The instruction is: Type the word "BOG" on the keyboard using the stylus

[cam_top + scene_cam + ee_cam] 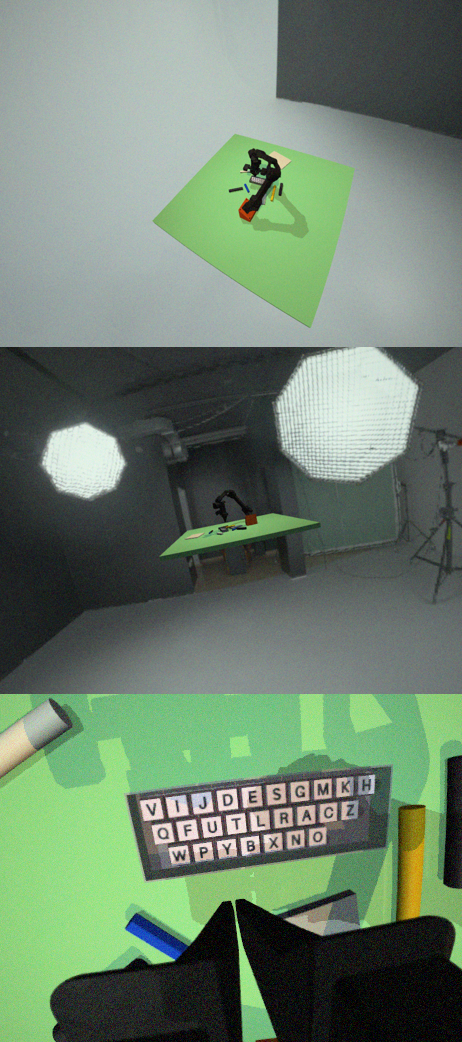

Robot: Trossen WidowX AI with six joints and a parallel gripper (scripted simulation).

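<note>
Green desk top (208,238) carries a grey lettered keyboard (260,821); beyond it to the far left lies a beige, grey-tipped stylus rod (30,734), probably light, stiff and apt to roll, best pinched mid-shaft. The black gripper (235,904) hovers on the keyboard's near side, fingers pressed together on nothing
</note>
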